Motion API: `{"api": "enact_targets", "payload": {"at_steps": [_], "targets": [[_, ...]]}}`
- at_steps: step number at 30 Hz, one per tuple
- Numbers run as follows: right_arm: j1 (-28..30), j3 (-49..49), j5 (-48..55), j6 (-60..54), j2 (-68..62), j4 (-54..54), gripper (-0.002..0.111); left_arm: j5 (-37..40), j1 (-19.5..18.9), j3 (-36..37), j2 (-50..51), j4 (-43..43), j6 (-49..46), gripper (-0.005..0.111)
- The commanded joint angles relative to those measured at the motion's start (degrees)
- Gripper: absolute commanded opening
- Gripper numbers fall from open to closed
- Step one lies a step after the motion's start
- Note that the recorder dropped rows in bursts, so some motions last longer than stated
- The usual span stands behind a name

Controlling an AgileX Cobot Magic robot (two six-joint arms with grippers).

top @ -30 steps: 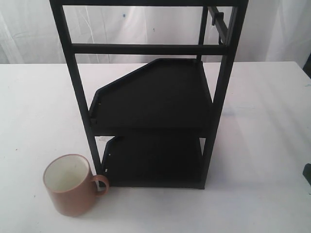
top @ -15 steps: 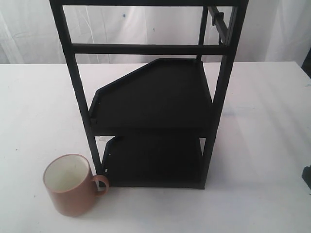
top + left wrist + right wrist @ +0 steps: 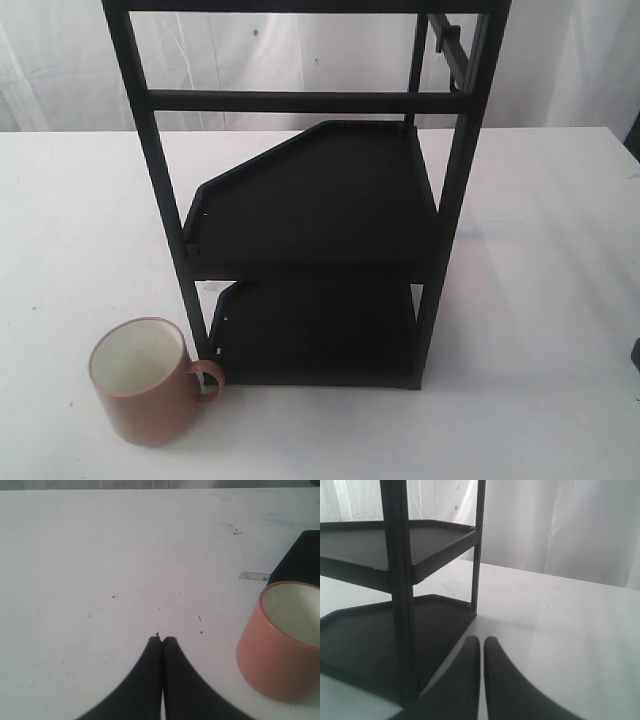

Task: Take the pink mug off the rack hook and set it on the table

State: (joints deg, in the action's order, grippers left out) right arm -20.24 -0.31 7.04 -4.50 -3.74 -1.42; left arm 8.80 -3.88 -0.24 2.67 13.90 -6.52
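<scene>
The pink mug point(image 3: 140, 385) stands upright on the white table point(image 3: 540, 250), just left of the black rack's point(image 3: 320, 200) front foot, its handle turned toward the rack. A short black prong, the rack hook point(image 3: 447, 38), juts from the upper right post with nothing on it. In the left wrist view my left gripper point(image 3: 162, 639) is shut and empty over bare table, with the mug point(image 3: 280, 645) off to one side and apart from it. My right gripper point(image 3: 481, 640) is shut and empty beside the rack's lower shelf point(image 3: 380, 640). Neither gripper shows in the exterior view.
The tall two-shelf rack fills the middle of the table, and its dark corner point(image 3: 300, 555) sits behind the mug in the left wrist view. White curtains point(image 3: 560, 60) hang behind the table. Open tabletop lies left and right of the rack.
A dark piece at the right edge of the exterior view has slid almost out of frame. The mug and rack have not moved.
</scene>
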Motion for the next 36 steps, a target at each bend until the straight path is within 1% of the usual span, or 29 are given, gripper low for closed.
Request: {"api": "enact_targets", "payload": {"at_steps": [1,5,6,8,36], "targets": [[1.58,0.31,-0.25,0.27,0.26,-0.33,0.003,-0.18,-0.03,0.24,0.26,0.16,0.13,0.0],[5.3,0.31,-0.25,0.27,0.26,-0.33,0.003,-0.18,-0.03,0.24,0.26,0.16,0.13,0.0],[7.05,0.31,-0.25,0.27,0.26,-0.33,0.003,-0.18,-0.03,0.24,0.26,0.16,0.13,0.0],[7.79,0.31,-0.25,0.27,0.26,-0.33,0.003,-0.18,-0.03,0.24,0.26,0.16,0.13,0.0],[7.79,0.31,-0.25,0.27,0.26,-0.33,0.003,-0.18,-0.03,0.24,0.26,0.16,0.13,0.0]]}}
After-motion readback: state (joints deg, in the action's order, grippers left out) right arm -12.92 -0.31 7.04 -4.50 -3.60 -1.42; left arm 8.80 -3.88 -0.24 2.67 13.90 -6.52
